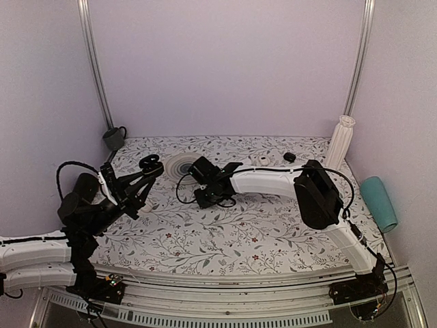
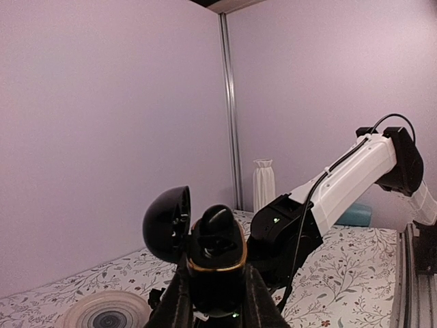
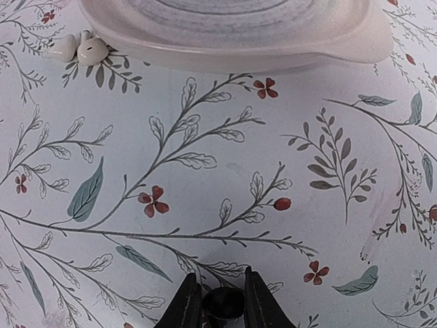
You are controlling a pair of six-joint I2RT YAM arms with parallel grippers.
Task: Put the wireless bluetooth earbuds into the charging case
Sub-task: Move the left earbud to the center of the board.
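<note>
Left end effector [image 2: 217, 301] clamps the open-lidded charging case [image 2: 217, 254] beside the plate [image 2: 102, 318] — right end effector [image 3: 224, 311], nearly closed, pinches a black earbud [image 3: 225, 303]

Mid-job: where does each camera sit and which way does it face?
Top external: above, behind the bases, looking down at the table; both arms show.
Left wrist: looks level across to the right arm; left fingers grip the charging case.
Right wrist: looks down onto the table; right fingers pinch an earbud.
All share the plate.

Open black charging case [image 2: 217, 263] upright in the left tool [image 2: 216, 290]
</note>
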